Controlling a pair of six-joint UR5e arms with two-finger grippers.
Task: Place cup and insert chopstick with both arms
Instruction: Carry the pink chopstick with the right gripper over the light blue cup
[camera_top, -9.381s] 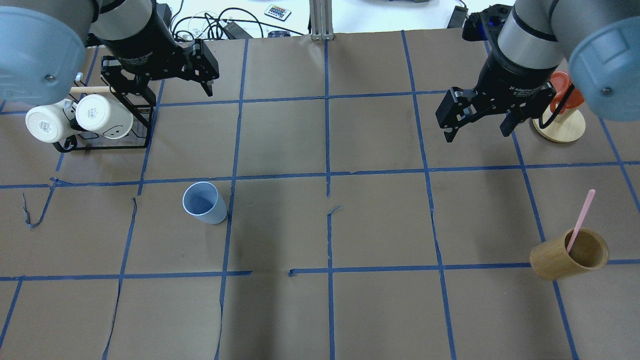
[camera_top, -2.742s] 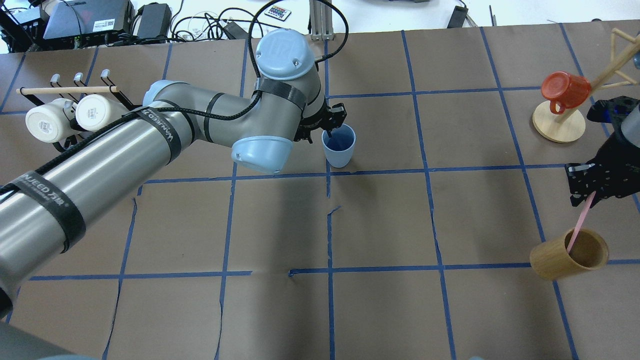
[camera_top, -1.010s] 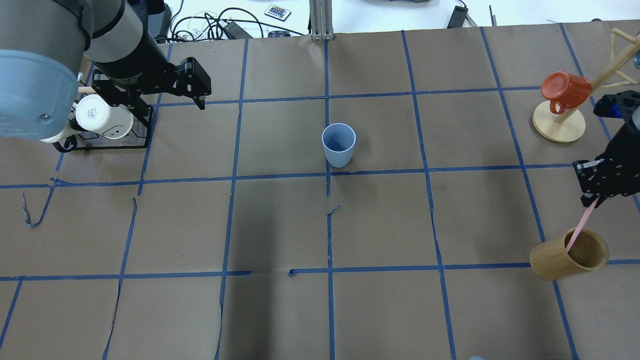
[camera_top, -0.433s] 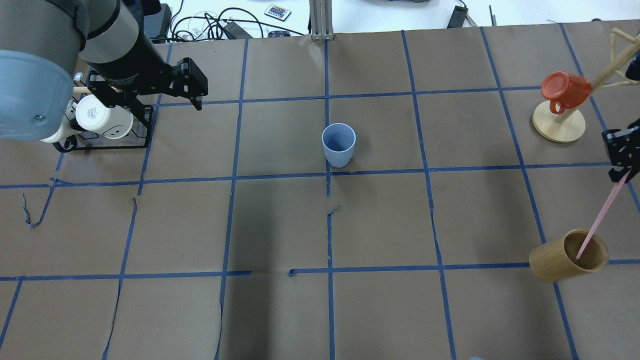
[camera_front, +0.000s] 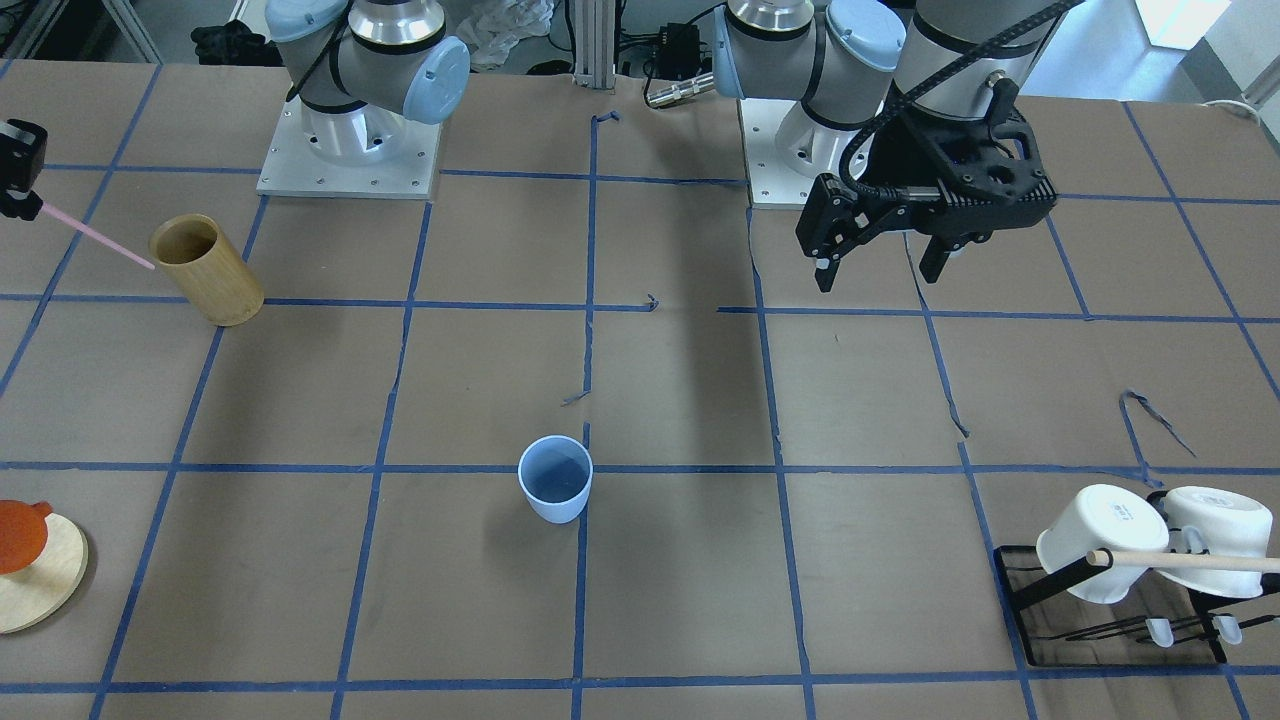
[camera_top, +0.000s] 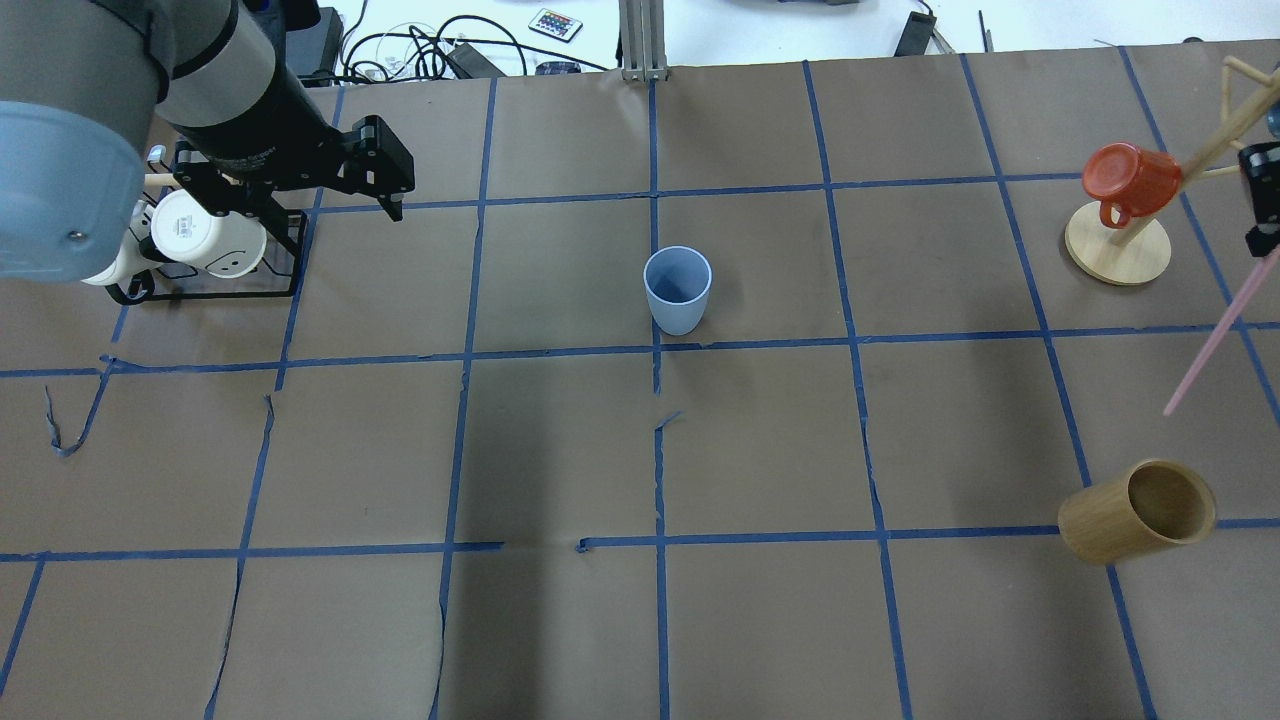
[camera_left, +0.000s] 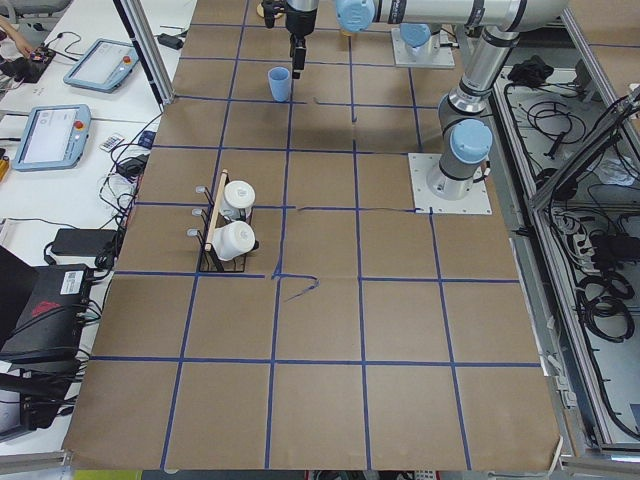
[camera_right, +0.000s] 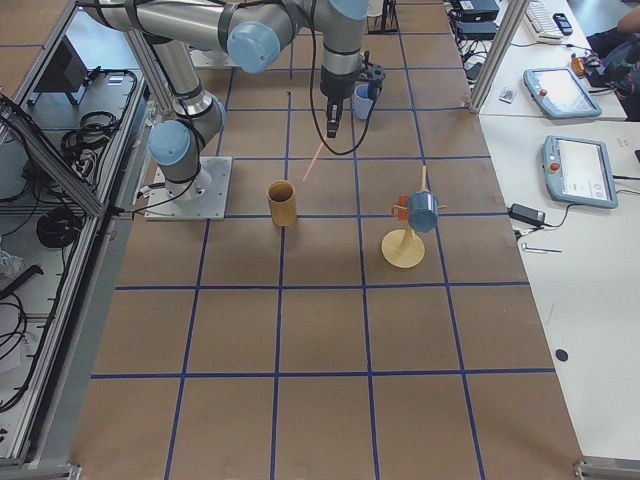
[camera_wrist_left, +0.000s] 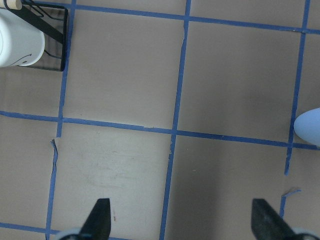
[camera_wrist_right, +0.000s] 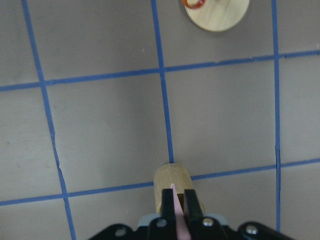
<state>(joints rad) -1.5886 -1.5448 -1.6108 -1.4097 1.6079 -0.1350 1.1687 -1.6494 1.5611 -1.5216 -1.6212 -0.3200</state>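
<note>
Front view: my left pincer (camera_front: 876, 278) hangs wide open and empty above the bench (camera_front: 700, 400). The blue cup (camera_front: 555, 492) stands upright mid-bench. My right pincer (camera_front: 15, 195) grips the pink chopstick (camera_front: 95, 238) by its top end.

Overhead: the chopstick slants free, its tip clear of the holder (camera_top: 1095, 525).

Right wrist: both fingers (camera_wrist_right: 169, 205) pinch the chopstick, holder below.

A robotics lab: teach pendants (camera_left: 47, 137), loose cables (camera_top: 425, 45), a tape-gridded table (camera_top: 760, 440).
</note>
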